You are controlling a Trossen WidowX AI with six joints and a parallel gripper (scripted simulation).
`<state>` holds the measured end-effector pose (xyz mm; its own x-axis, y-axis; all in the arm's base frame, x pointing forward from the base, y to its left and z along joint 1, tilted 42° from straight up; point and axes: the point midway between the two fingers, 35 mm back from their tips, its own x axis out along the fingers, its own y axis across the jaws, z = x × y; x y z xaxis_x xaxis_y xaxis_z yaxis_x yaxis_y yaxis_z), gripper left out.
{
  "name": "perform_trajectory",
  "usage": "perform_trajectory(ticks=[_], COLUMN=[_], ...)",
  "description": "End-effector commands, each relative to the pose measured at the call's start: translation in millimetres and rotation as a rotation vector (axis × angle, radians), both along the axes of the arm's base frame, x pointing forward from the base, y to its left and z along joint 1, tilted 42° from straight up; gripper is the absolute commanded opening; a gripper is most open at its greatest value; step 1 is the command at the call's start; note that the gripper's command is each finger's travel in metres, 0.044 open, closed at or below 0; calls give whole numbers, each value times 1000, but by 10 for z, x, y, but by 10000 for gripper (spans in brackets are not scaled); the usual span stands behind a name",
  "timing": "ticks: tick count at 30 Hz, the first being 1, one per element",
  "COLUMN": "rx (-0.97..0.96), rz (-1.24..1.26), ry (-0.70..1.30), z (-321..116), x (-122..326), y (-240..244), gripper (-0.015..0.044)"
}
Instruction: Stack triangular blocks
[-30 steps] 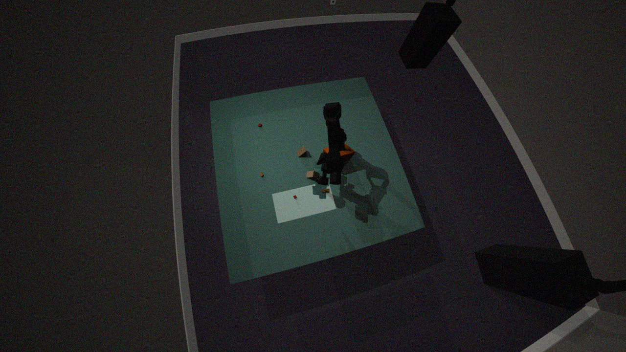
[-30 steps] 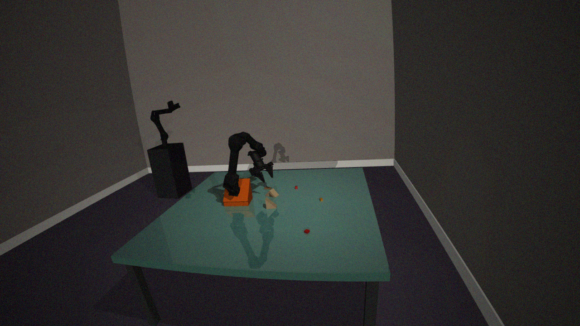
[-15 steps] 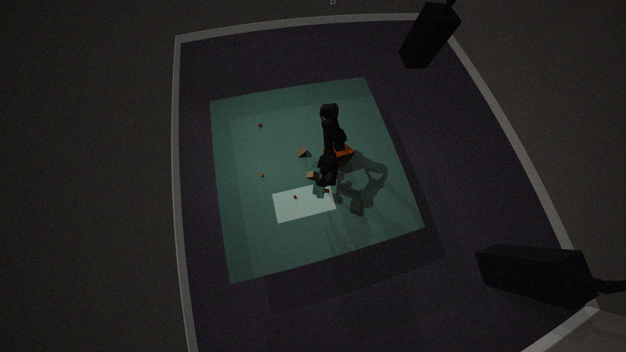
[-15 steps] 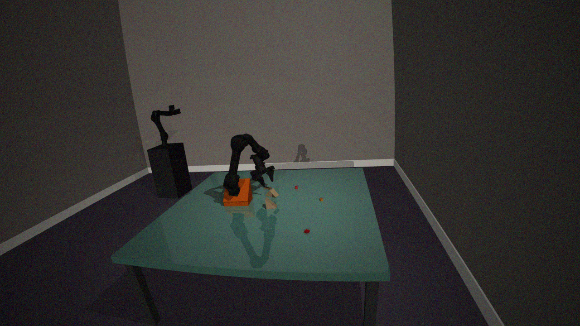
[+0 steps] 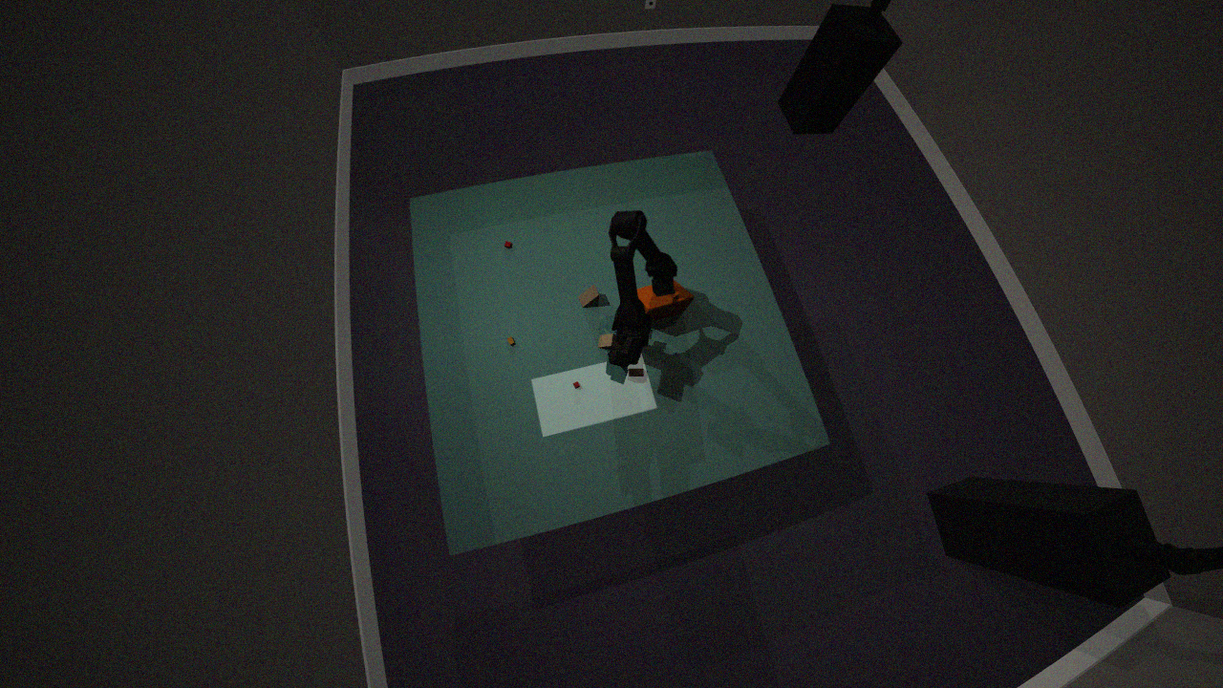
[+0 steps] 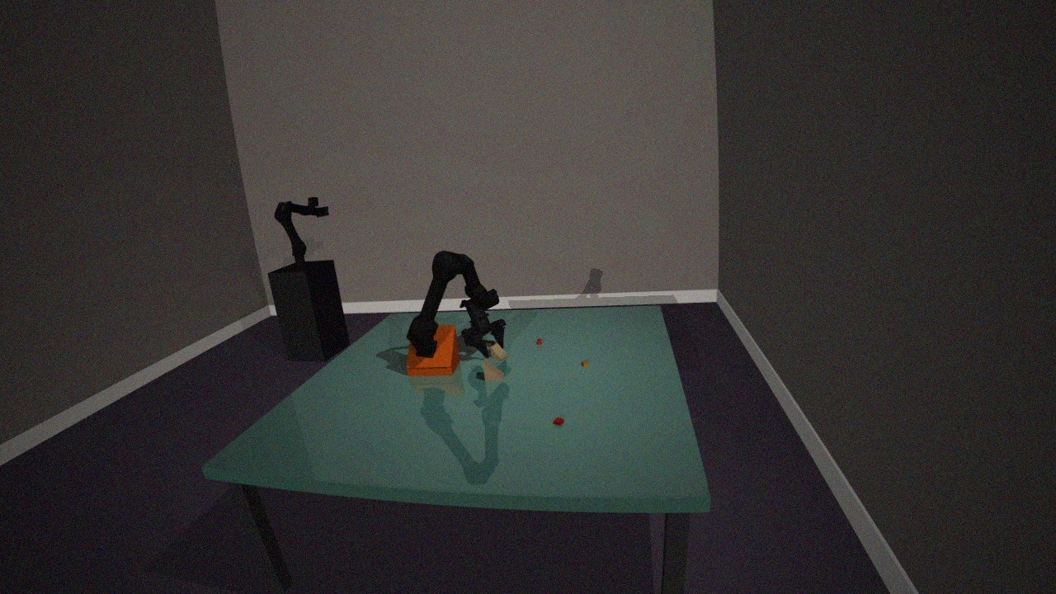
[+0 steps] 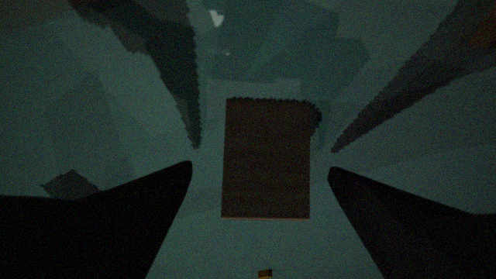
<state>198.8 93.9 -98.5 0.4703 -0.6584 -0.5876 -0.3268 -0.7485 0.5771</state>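
Observation:
One wooden triangular block (image 5: 606,340) (image 6: 498,352) (image 7: 267,159) stands by the hand. In the wrist view its dark face lies between the fingers, with a gap on each side. My gripper (image 6: 495,349) (image 7: 261,170) is wide open and holds nothing, with its fingers on either side of that block; its height above the table is hard to tell. In the top view the hand hides the fingertips. The other triangular block (image 5: 590,296) (image 6: 492,370) stands apart on the table (image 5: 513,479) (image 6: 605,458), with a slope showing; it cannot be made out in the wrist view.
A red cube (image 5: 576,384) (image 6: 539,341), an orange cube (image 5: 511,341) (image 6: 584,363) and another red piece (image 5: 507,245) (image 6: 558,421) lie apart. A small brown piece (image 5: 635,372) shows beside the hand. The arm's orange base (image 5: 658,302) (image 6: 433,363) is close. Shadows and reflections cross the glossy table.

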Motion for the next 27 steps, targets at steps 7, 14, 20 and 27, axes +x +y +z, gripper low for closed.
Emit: perform_trajectory(ticks=[7, 14, 20, 27], rx=[-3, -3, -3, -1], rz=[-1, -1, -1, 0], ry=[1, 1, 1, 2], z=[-7, -7, -7, 51], x=[5, 5, 5, 6], y=[-10, -10, -10, 64], gripper=[361, 197, 157, 0])
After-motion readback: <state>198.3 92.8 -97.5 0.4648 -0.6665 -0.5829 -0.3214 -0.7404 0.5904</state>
